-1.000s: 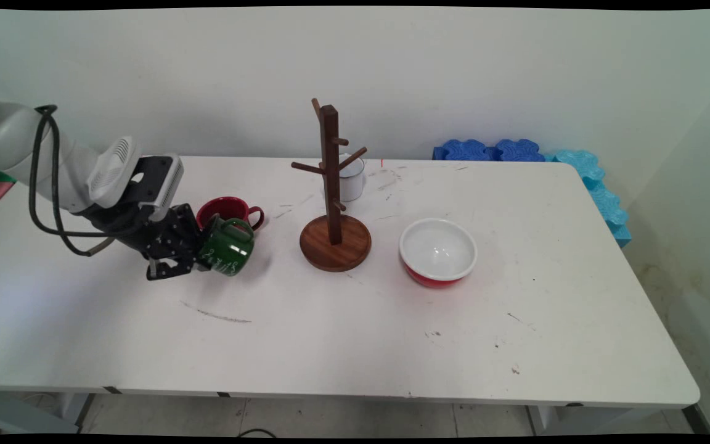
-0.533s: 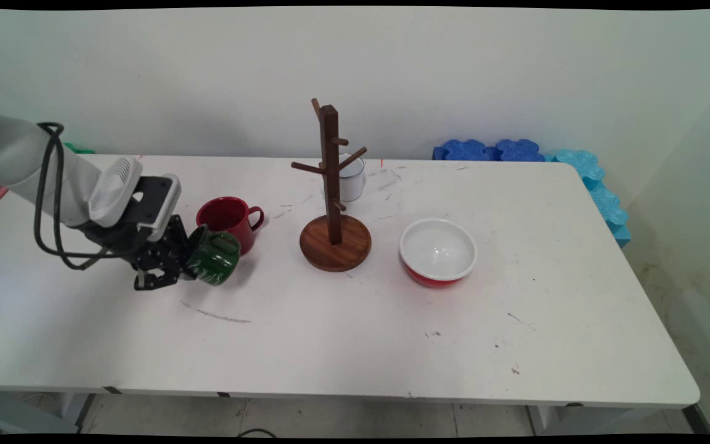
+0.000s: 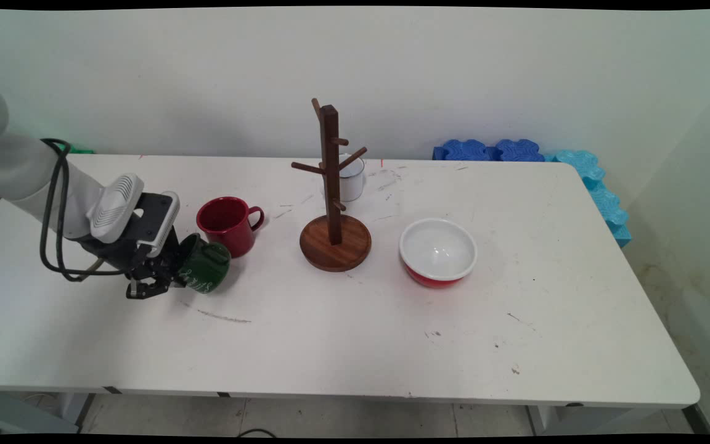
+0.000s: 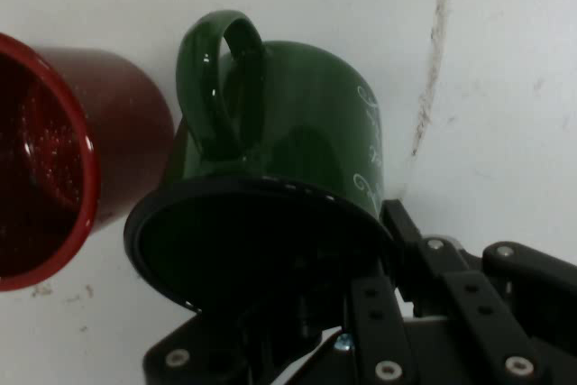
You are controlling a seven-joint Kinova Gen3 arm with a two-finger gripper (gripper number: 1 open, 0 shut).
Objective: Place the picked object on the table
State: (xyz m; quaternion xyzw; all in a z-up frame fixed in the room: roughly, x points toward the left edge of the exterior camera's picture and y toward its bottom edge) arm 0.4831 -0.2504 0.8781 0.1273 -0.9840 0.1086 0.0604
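Hand view: white unreadable script on green mug [image 4: 297, 123].

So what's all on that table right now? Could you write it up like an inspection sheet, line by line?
Surface: white table, scuffed, with a dark streak near the gripper.
Things in hand: green mug, tilted on its side, rim toward the gripper, handle up in the hand view.
Other things: red mug upright beside the green one; wooden mug tree; white cup behind the tree; red bowl, white inside.
Gripper: gripper shut on the green mug's rim.
Cables: black cable looping under the arm.
Surroundings: plain wall; blue foam pieces by the table's far right edge.
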